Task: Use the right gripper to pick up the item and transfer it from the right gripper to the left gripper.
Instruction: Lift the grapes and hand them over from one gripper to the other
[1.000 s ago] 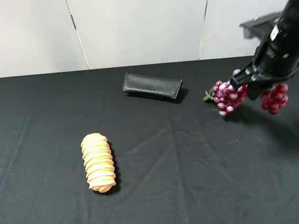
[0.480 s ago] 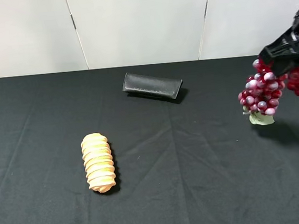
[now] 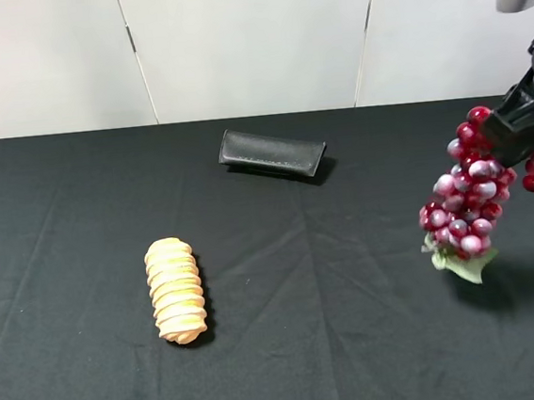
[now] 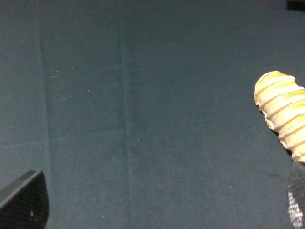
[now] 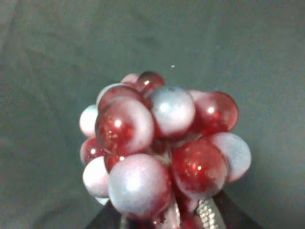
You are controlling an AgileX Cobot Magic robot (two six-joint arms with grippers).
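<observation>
- Black cloth (image 3: pixel 311 366) covers the whole table, creased in places, with white wall panels (image 3: pixel 252 41) behind it.
- We see the grapes (image 3: pixel 471 204) hanging clear of the cloth near its right side, held by the right gripper (image 3: pixel 518 133). The longer part droops on the gripper's inner side, with the leaf (image 3: pixel 467 268) at its lowest end, above a shadow on the cloth.
- A smaller red clump of the same bunch shows on the gripper's outer side, and the frame edge cuts it off.
- The right gripper is pinched tight on the middle of the grapes. From the high camera we cannot make out its tips, since the black housing and the berries cover them.
- From the right wrist, the berries fill most of the frame, and only slivers of the fingers (image 5: pixel 209 215) show beneath them.
- Most of the right arm lies beyond the frame.
- The left gripper (image 4: pixel 159 205) appears only in its own wrist view, as two dark fingertips (image 4: pixel 24 202) at opposite corners. They are spread wide with nothing but cloth between them. It is outside the high view.
- The roll (image 3: pixel 175 290) lies on the cloth left of the middle, well apart from the grapes. From the left wrist we see only one end of it, cut off at the edge.
- The case (image 3: pixel 272 152) lies near the back edge. It is black on black, so its lower outline is hard to separate from its shadow.
</observation>
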